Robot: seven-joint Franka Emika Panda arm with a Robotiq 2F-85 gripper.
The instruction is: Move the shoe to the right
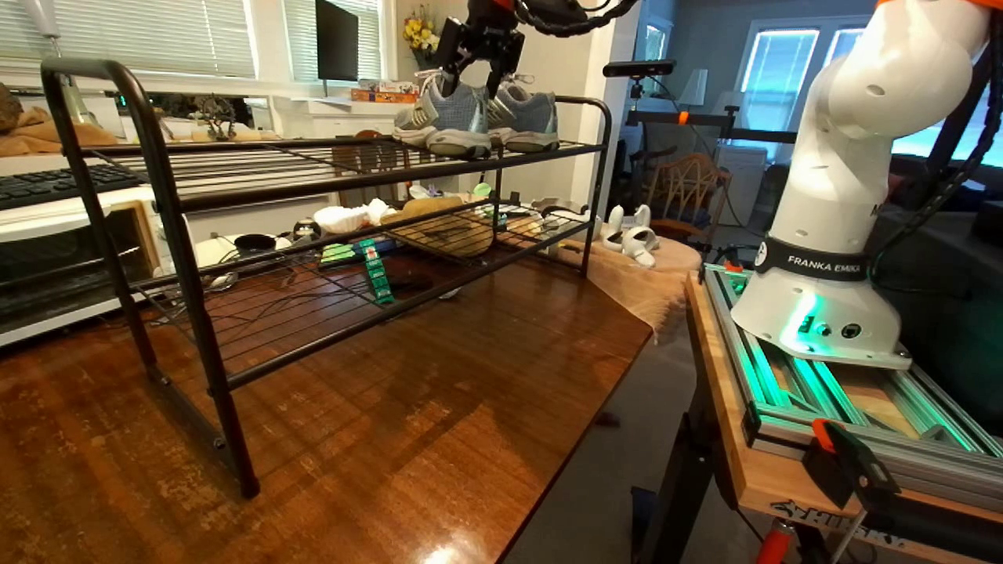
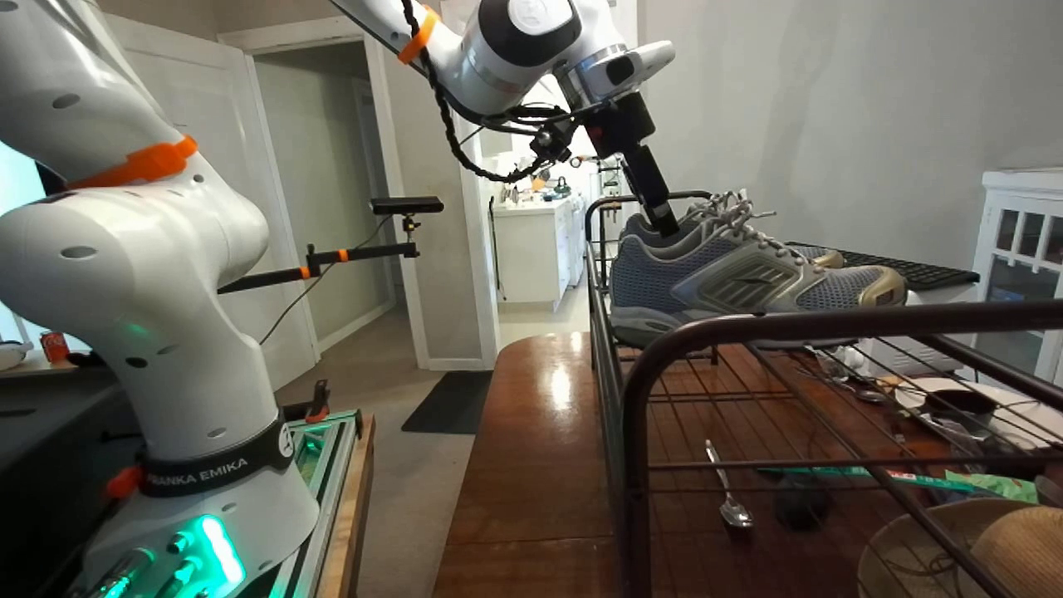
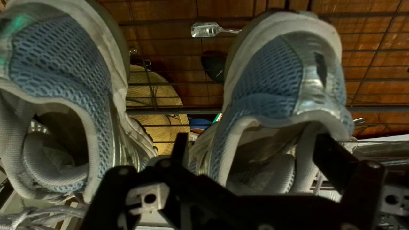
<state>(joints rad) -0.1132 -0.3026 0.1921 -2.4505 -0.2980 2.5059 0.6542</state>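
Two grey-blue sneakers with pale soles stand side by side on the top shelf of the black wire rack point(image 1: 392, 174). My gripper point(image 1: 470, 84) is over the heel opening of one shoe point(image 1: 458, 117), jaws wide apart. The wrist view has this shoe point(image 3: 265, 76) between the fingers of the gripper point(image 3: 252, 140), one on each side of its collar; whether they touch it I cannot tell. Its mate point(image 3: 60, 57) lies to the left there. From the side, the gripper point(image 2: 664, 226) points down behind the collar of the mate point(image 2: 731, 282), which mostly covers the straddled shoe.
Below, the rack's lower shelf and the wooden table point(image 1: 392, 470) carry a straw hat point(image 1: 439, 227), a green strip point(image 1: 376, 270) and cables. A spoon point(image 2: 731, 502) shows through the wires. Rack end bars point(image 2: 635, 432) rise above the shelf. A keyboard point(image 2: 897, 262) is beyond.
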